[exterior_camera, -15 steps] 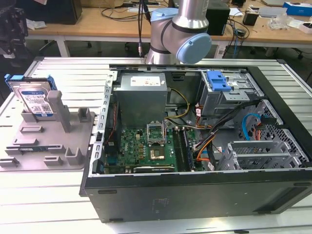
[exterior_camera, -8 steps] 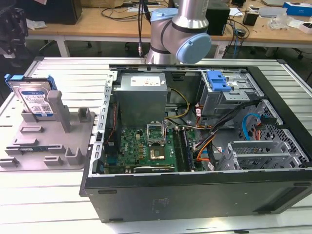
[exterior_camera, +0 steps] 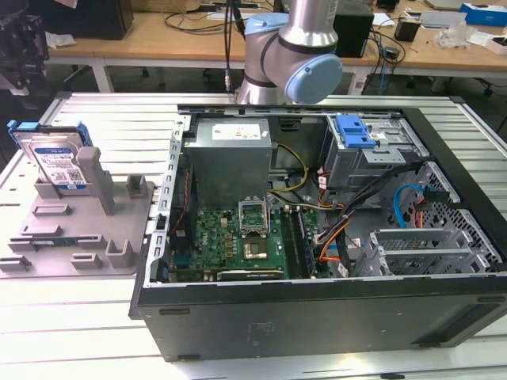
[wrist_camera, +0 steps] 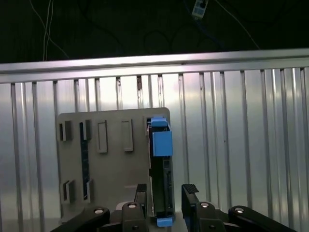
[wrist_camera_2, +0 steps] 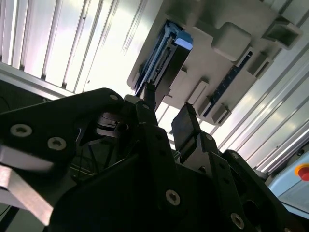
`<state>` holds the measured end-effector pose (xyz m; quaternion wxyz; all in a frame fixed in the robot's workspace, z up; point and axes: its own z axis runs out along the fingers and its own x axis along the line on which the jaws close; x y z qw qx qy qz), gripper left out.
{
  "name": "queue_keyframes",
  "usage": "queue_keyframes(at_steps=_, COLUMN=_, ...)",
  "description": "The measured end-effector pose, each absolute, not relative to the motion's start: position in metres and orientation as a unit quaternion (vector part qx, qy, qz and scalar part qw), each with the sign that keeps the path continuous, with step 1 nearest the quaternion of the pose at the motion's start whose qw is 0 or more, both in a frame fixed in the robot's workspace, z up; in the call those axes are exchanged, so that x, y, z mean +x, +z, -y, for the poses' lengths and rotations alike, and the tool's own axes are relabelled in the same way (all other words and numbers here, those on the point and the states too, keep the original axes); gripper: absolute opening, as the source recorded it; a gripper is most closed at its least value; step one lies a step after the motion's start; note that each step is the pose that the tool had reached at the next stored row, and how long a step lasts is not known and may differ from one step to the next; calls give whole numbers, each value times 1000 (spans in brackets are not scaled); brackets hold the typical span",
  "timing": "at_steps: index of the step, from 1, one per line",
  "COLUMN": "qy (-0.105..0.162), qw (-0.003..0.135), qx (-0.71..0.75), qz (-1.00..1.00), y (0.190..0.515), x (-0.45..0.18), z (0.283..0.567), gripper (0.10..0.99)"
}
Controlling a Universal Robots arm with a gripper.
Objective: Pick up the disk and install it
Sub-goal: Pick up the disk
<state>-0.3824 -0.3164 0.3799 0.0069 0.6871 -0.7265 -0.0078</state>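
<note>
The disk (exterior_camera: 57, 162) stands on edge in a slot of a grey fixture plate (exterior_camera: 119, 229) at the exterior view's left, silver with a white-and-blue label and a blue carrier. Both wrist views show it edge-on, the disk (wrist_camera: 161, 159) (wrist_camera_2: 166, 60) on the grey fixture plate (wrist_camera: 101, 169) (wrist_camera_2: 231, 38). My gripper (wrist_camera: 165, 195) (wrist_camera_2: 165, 116) is open, its black fingers (wrist_camera: 141, 193) spread to either side of the disk's line. It hangs clear of the disk and holds nothing.
An open computer case (exterior_camera: 317, 317) lies on the ribbed metal table (exterior_camera: 71, 332) to the exterior view's right of the fixture. Inside are a grey power supply (exterior_camera: 230, 154), a motherboard (exterior_camera: 238, 241), cables, and a drive cage with a blue latch (exterior_camera: 354, 132). The arm's base (exterior_camera: 297, 47) rises behind the case.
</note>
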Motion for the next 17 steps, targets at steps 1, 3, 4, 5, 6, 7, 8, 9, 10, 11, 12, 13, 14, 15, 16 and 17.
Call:
queue_keyframes(at_steps=1, qy=-8, qw=7, qx=687, qz=726, y=380, x=-384, z=316, gripper=420)
queue_keyframes(at_steps=3, qy=-8, qw=7, qx=687, qz=726, y=379, x=-387, z=315, gripper=420)
queue_keyframes(at_steps=4, qy=-8, qw=6, qx=687, qz=726, y=378, x=-389, z=314, gripper=420)
queue_keyframes(at_steps=5, qy=-8, qw=6, qx=687, qz=726, y=378, x=-390, z=313, gripper=420)
queue_keyframes(at_steps=6, qy=-9, qw=6, qx=687, qz=726, y=378, x=-391, z=312, gripper=420)
queue_keyframes(at_steps=7, qy=-9, qw=6, qx=687, qz=726, y=377, x=-394, z=311, gripper=420)
queue_keyframes(at_steps=8, qy=-9, qw=6, qx=687, qz=726, y=376, x=-398, z=310, gripper=420)
queue_keyframes(at_steps=9, qy=-9, qw=6, qx=688, qz=726, y=375, x=-400, z=310, gripper=420)
queue_keyframes(at_steps=10, qy=-9, qw=6, qx=689, qz=725, y=374, x=-403, z=309, gripper=420)
queue_keyframes(at_steps=11, qy=-9, qw=6, qx=690, qz=724, y=373, x=-403, z=309, gripper=420)
queue_keyframes(at_steps=12, qy=-9, qw=6, qx=692, qz=722, y=373, x=-404, z=309, gripper=420)
queue_keyframes(at_steps=13, qy=-9, qw=6, qx=694, qz=720, y=372, x=-404, z=309, gripper=420)
queue_keyframes(at_steps=14, qy=-9, qw=6, qx=696, qz=718, y=371, x=-405, z=308, gripper=420)
queue_keyframes(at_steps=15, qy=-9, qw=6, qx=699, qz=715, y=371, x=-405, z=308, gripper=420)
queue_keyframes(at_steps=16, qy=-9, qw=6, qx=700, qz=714, y=370, x=-406, z=308, gripper=420)
queue_keyframes(at_steps=17, qy=-9, qw=6, qx=701, qz=713, y=369, x=-406, z=308, gripper=420)
